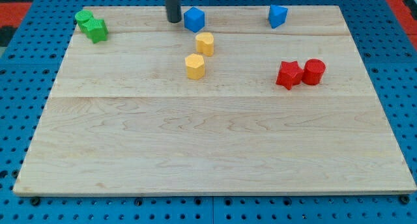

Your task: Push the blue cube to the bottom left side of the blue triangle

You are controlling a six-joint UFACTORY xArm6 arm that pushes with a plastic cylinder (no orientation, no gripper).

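Observation:
The blue cube (pixel 194 19) sits near the view's top, a little left of centre. The blue triangle (pixel 277 15) lies to its right, also near the top edge of the board, with a wide gap between them. My tip (pixel 173 20) is just left of the blue cube, very close to its left face; I cannot tell whether it touches. The rod rises straight up out of the view's top.
Two yellow blocks (pixel 204 43) (pixel 195 66) sit just below the blue cube. A red star-like block (pixel 288 74) and a red cylinder (pixel 314 71) stand at the right. Two green blocks (pixel 92 25) are at the top left corner. The wooden board (pixel 208 152) rests on blue pegboard.

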